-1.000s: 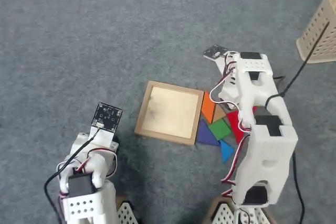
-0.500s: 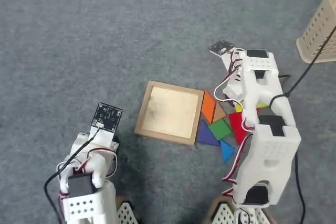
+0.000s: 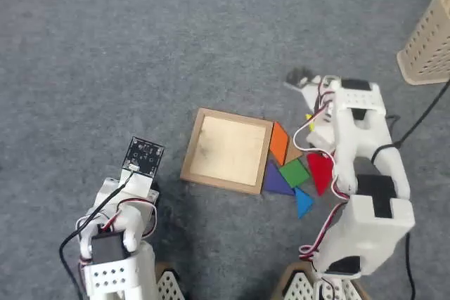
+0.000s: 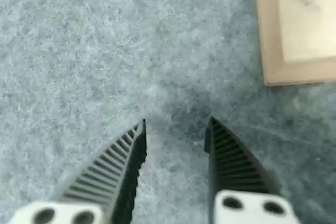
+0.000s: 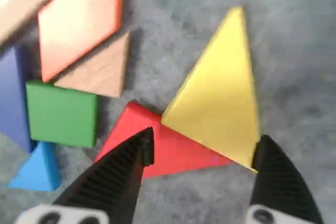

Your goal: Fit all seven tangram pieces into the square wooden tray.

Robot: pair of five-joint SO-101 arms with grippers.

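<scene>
Grey carpet (image 3: 105, 68) covers the table. We see the right gripper (image 5: 205, 137) spread wide over the yellow triangle (image 5: 220, 98), gripping nothing, its arm stretched forward. The left gripper (image 4: 176, 124) gapes above bare carpet, arm folded back. We count seven pieces (image 3: 320, 172) beside one tray (image 3: 191, 147): five triangles, one square (image 5: 60, 119), one parallelogram (image 5: 79, 19).

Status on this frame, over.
Left gripper jaws open over grey carpet. Right gripper jaws open above yellow triangle piece. Square wooden tray empty. Nothing blocking.

The grey carpeted table (image 3: 105, 54) holds the wooden tray (image 3: 190, 154), seven coloured pieces (image 3: 294, 172) clustered just beside it, and a slotted basket (image 3: 425, 36) well apart at the edge.
</scene>
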